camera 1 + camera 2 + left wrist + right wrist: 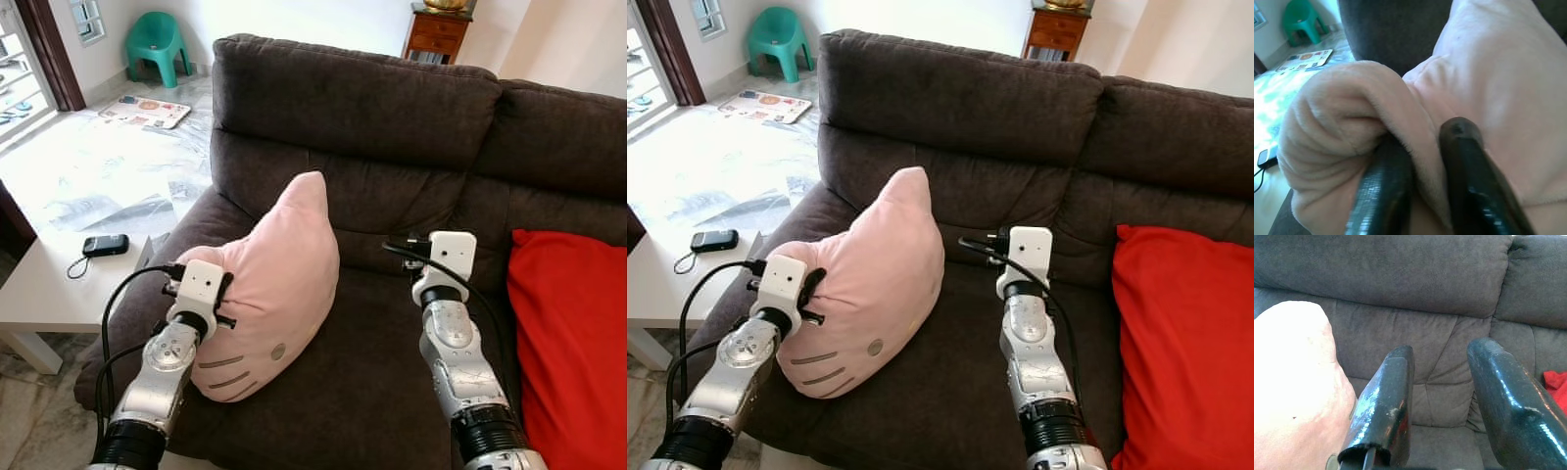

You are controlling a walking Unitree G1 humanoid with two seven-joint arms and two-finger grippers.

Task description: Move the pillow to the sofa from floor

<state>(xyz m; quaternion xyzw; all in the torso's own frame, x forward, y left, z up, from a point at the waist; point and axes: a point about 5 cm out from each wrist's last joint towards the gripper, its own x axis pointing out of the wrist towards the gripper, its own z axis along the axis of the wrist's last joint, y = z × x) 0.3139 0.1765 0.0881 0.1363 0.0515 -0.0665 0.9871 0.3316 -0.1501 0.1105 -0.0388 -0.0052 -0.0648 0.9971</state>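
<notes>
A plush pale-pink pillow (279, 279), shaped with a pointed ear and stitched with dark whisker lines and a small oval eye, stands on the seat of a dark brown suede-like sofa (392, 117), near the seat's left edge, its ear tip rising against the tufted backrest. The left gripper (1422, 161) is clamped on a bunched fold of the pillow's soft fleece at its left corner, glossy black fingers (1383, 191) pressing the nap into ridges. The right gripper (1442, 396) hovers over the middle of the seat with its fingers spread, grasping nothing, just beside the pillow. A smooth red cushion (573, 343) lies at the seat's right end. Beside the sofa's left arm, a small black device (105, 245) with a cord rests on a white low table (49, 289); a green plastic chair (157, 44) stands on the glossy marble floor (108, 166) beyond.
</notes>
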